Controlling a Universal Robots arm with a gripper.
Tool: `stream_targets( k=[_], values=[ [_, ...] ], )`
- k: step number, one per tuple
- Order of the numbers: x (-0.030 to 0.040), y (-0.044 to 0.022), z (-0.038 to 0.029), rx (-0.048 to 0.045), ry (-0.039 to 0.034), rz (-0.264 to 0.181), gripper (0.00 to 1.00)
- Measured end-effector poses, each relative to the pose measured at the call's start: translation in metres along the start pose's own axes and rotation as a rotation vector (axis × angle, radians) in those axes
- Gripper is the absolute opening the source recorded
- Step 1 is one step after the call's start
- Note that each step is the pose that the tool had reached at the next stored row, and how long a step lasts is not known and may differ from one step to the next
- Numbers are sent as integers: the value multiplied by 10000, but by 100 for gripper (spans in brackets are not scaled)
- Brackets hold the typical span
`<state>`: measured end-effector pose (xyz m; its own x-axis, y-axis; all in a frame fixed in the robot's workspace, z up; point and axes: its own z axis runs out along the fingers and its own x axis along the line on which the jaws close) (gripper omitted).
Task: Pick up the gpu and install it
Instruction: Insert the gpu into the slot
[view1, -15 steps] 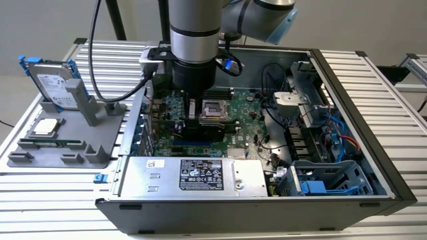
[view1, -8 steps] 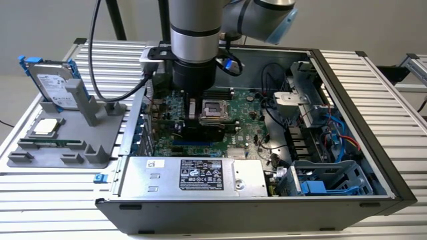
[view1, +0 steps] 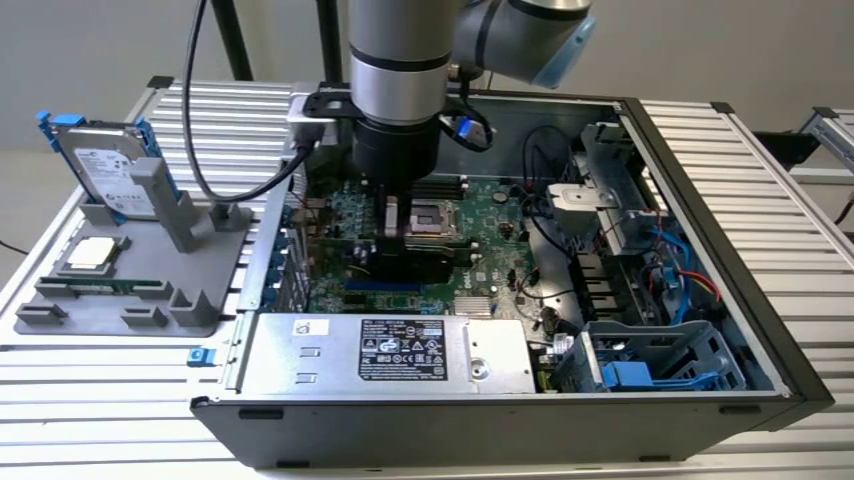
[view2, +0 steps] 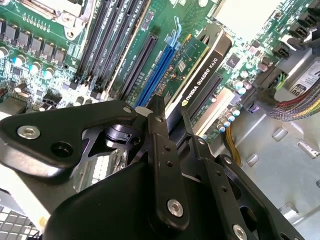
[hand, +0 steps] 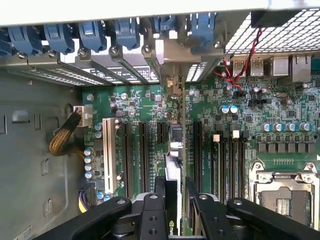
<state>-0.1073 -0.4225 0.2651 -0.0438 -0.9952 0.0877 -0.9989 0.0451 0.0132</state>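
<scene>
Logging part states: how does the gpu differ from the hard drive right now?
The gpu is inside the open case, clamped on edge in the gripper over the motherboard's slots; the hard drive stands outside, leaning in the grey fixture at the exterior view's left, untouched. The gpu is a thin card, green board against black shroud; the hard drive is a silver labelled block with a blue frame. Both stand on edge.

My arm (view1: 396, 60) hangs straight down, wrist vertical, gripper (view2: 167, 132) fingers closed upon a thin card's edge.
</scene>
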Motion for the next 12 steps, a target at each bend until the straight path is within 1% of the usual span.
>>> stream_targets(
  k=[3, 12],
  values=[
    [1, -12, -15, -2, 1, -10, 0],
    [9, -12, -15, 31, 1, -64, 0]
  ],
)
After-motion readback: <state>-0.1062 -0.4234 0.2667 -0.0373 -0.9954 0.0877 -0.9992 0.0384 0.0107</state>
